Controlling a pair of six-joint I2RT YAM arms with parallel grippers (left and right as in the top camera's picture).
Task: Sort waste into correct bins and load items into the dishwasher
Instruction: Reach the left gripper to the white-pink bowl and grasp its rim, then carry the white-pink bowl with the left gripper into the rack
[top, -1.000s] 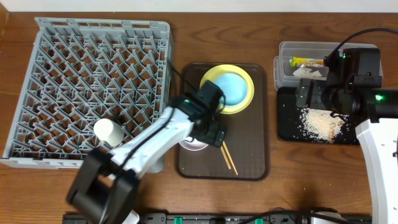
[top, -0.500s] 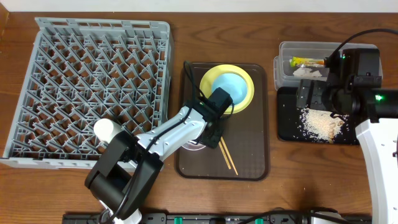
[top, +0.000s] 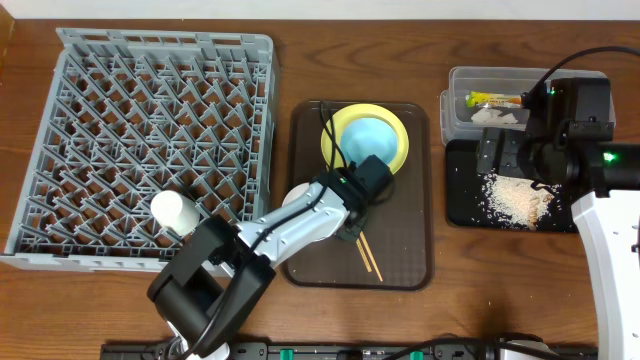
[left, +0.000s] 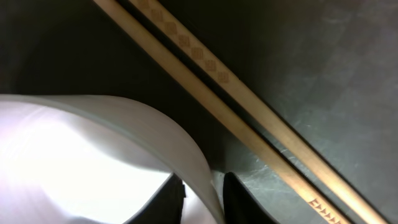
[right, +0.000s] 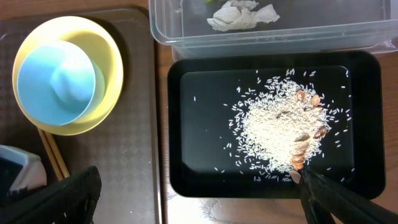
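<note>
The pink bowl (left: 93, 155) sits on the brown tray (top: 410, 230), at its left side, mostly hidden under the left arm in the overhead view. The left tool (left: 202, 199) is narrow, one finger on each side of the bowl's wall, and is still closing on it. Just beside the bowl, the chopsticks (top: 368, 258) lie side by side on the tray floor, slanting toward its near edge. Farther back on the same tray, the blue bowl (top: 365, 140) rests in the plate (top: 402, 140). The rack (top: 150, 130) stands on the worktop (top: 440, 40), left of the tray.

To the right, the rice (top: 515, 198) lies heaped in the black tray (top: 465, 190). Behind it, touching, the tub (top: 460, 85) holds the wrapper (top: 493, 99) and paper scrap (top: 498, 116). The right tool (right: 198, 183) hangs wide above the black tray, holding nothing.
</note>
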